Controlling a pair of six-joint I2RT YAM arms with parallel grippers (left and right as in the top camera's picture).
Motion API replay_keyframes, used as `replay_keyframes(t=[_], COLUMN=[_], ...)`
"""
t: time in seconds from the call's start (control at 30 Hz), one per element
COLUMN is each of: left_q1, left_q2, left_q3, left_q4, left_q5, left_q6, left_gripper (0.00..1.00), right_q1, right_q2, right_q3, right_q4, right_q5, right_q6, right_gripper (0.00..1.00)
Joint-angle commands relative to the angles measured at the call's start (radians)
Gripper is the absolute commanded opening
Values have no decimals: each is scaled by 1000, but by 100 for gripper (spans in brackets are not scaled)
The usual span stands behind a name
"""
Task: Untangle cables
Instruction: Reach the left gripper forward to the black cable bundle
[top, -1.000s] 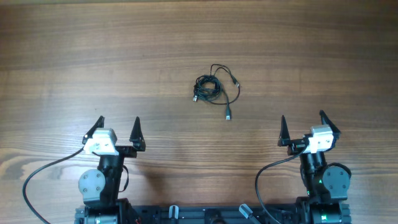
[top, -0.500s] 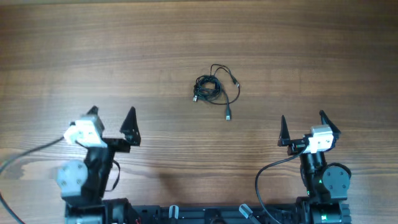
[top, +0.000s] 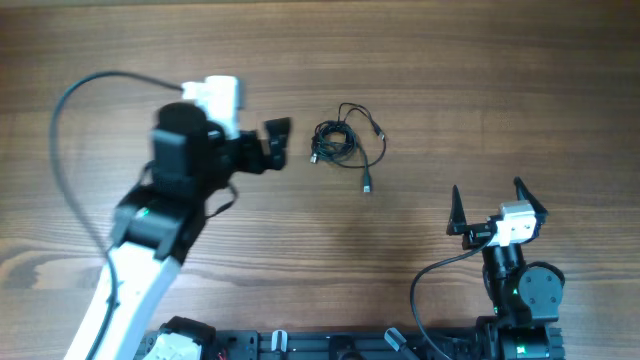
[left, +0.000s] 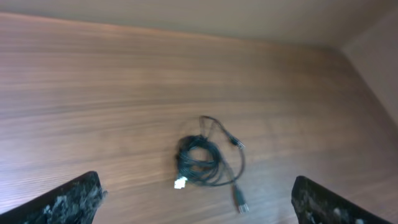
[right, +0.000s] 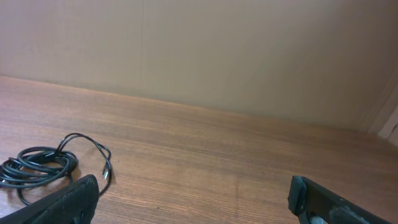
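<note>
The cables (top: 340, 142) lie upper centre, just right of the left fingers (top: 277, 129), spread wide and empty; the right fingers (top: 456, 208), likewise parted, sit far lower right.

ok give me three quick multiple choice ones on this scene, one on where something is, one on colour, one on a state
1. The cables lie on the table:
A. hanging over its edge
B. pushed against the back wall
C. close in front of the left gripper

2. The cables are:
A. white
B. black
C. red

3. The left gripper's jaws are:
A. open, holding nothing
B. shut on the cables
C. shut on nothing

Answers:
1 C, since the overhead view shows the bundle flat on the wood a short way beyond the jaws and apart from them.
2 B, since the cords look black in all three views.
3 A, since the left wrist view shows its fingers spread to the corners of the picture, with the cables lying ahead, untouched.
</note>
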Motion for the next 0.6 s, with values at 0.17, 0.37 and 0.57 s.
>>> replay_keyframes(t=[0.17, 0.37, 0.57], left_q1=[-230, -233, -233], left_q2=[302, 529, 689], left_q3=[24, 24, 24], left_q4=[185, 336, 448], left_q5=[-29, -150, -224], left_q6=[-18, -219, -429], left_gripper=[100, 85, 85], right_q1=[3, 3, 3], right_q2=[-8, -8, -8], right_q3=[-1, -1, -1], right_q4=[2, 2, 2], right_q5=[-2, -2, -2], right_q6=[-9, -9, -9], right_gripper=[100, 100, 100])
